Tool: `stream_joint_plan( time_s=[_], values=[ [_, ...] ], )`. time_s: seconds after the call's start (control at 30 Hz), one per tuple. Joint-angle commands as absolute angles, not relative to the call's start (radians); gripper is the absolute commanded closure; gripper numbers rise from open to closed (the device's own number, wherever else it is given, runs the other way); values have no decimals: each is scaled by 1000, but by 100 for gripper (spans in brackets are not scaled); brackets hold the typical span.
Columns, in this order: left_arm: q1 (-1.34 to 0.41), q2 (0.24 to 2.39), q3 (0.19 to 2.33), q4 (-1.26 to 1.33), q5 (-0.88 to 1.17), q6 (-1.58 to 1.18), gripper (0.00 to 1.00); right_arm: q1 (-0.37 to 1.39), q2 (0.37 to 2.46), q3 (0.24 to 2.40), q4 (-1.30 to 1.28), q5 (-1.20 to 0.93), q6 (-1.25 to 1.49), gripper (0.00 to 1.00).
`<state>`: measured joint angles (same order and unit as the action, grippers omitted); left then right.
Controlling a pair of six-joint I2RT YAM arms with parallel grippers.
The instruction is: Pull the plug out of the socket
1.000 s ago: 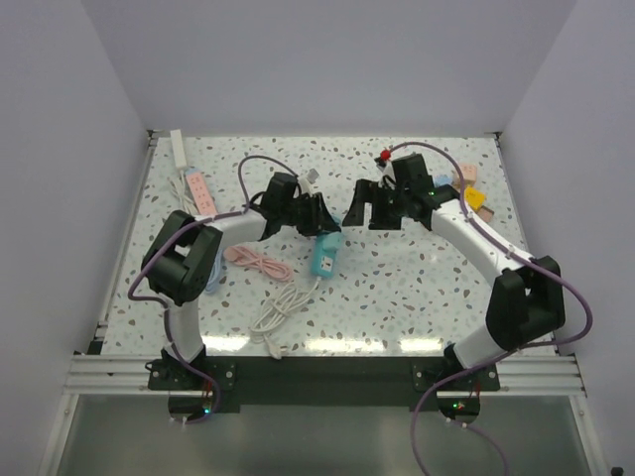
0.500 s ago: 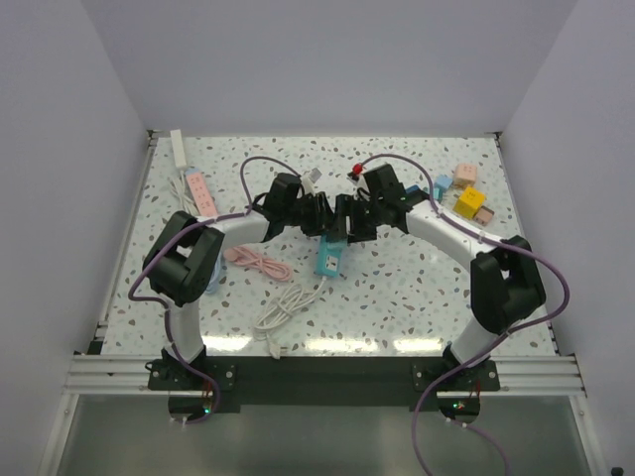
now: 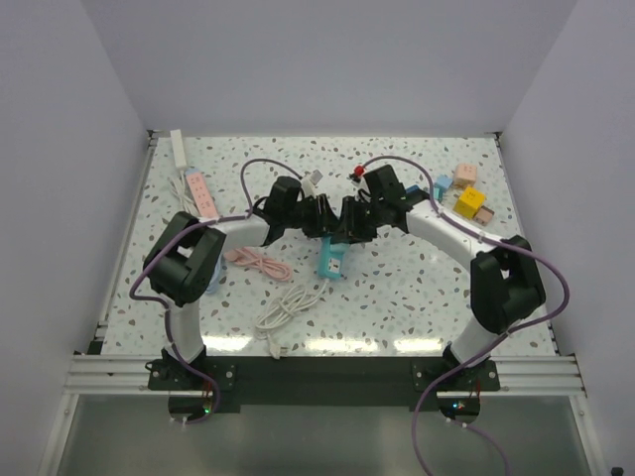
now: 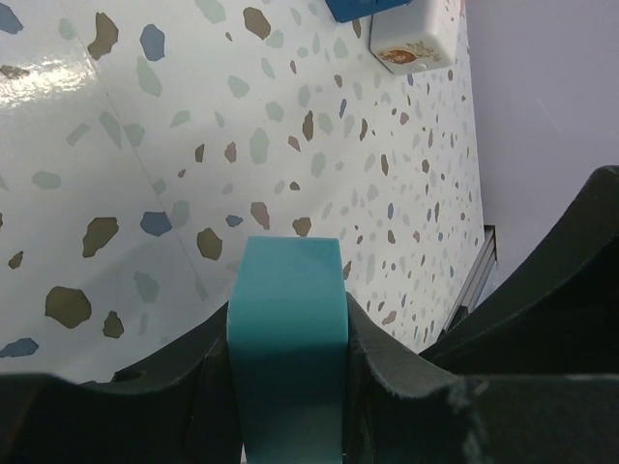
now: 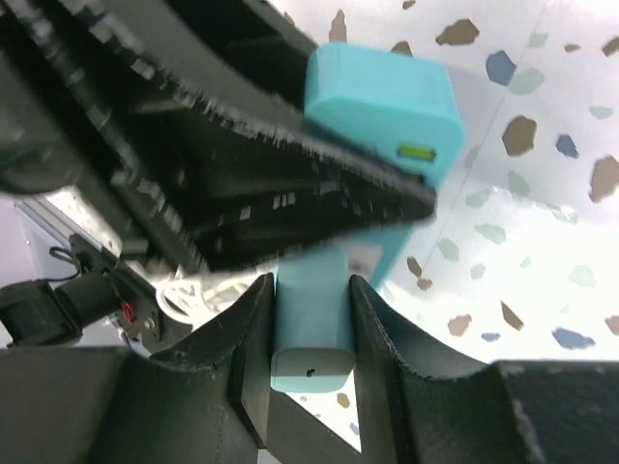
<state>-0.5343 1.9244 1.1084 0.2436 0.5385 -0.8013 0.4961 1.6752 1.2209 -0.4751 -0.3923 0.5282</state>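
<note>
A teal socket strip [image 3: 332, 261] lies mid-table, its far end lifted between the two grippers. My left gripper [image 3: 319, 220] is shut on the strip; in the left wrist view the teal socket strip [image 4: 287, 319] fills the gap between the black fingers [image 4: 387, 358]. My right gripper [image 3: 349, 228] meets it from the right. In the right wrist view the jaws are shut on a pale teal plug [image 5: 311, 324] that stands out from the socket strip [image 5: 382, 97]. The left gripper's dark finger crosses that view just above the plug, so the joint between plug and socket is hidden.
A pink cable [image 3: 256, 264] and a white cable [image 3: 283, 309] lie left of and below the socket. A pink strip [image 3: 199, 191] and a white strip [image 3: 179, 148] sit at the far left. Coloured blocks [image 3: 466, 198] are at the far right, and a white piece is fixed to the left gripper.
My right arm swung left to the socket and its jaws closed on the plug. The left gripper kept its hold, and the socket strip shifted slightly.
</note>
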Motion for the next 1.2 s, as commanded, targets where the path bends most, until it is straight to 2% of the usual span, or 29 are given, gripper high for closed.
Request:
stream_joint_plan(
  time_s=[0.0, 0.13, 0.23, 0.47, 0.5, 0.6, 0.67, 0.87, 1.17],
  values=[
    [-503, 1948, 1068, 290, 535, -762, 100, 453, 1543, 1238, -558, -420, 474, 100],
    [-462, 1944, 1040, 290, 541, -738, 100, 353, 1444, 1210, -613, -536, 423, 100],
    [-445, 1934, 1037, 291, 558, -738, 100, 284, 1396, 1210, -688, -531, 361, 100],
    [-385, 1858, 1098, 267, 618, -741, 100, 125, 1448, 1316, -744, -134, 368, 100],
    [-367, 1842, 1117, 234, 623, -729, 100, 105, 1475, 1330, -741, -18, 391, 100],
    [-278, 1833, 1218, 47, 612, -638, 100, 31, 1563, 1408, -730, 117, 429, 100],
    [-215, 1839, 1323, -148, 574, -534, 100, 3, 1618, 1483, -733, 156, 437, 100],
    [-34, 1992, 1573, -427, 534, -408, 100, -31, 1851, 1646, -716, 236, 477, 100],
    [135, 2137, 1766, -526, 400, -342, 100, -64, 2071, 1847, -701, 319, 566, 100]
  ],
)
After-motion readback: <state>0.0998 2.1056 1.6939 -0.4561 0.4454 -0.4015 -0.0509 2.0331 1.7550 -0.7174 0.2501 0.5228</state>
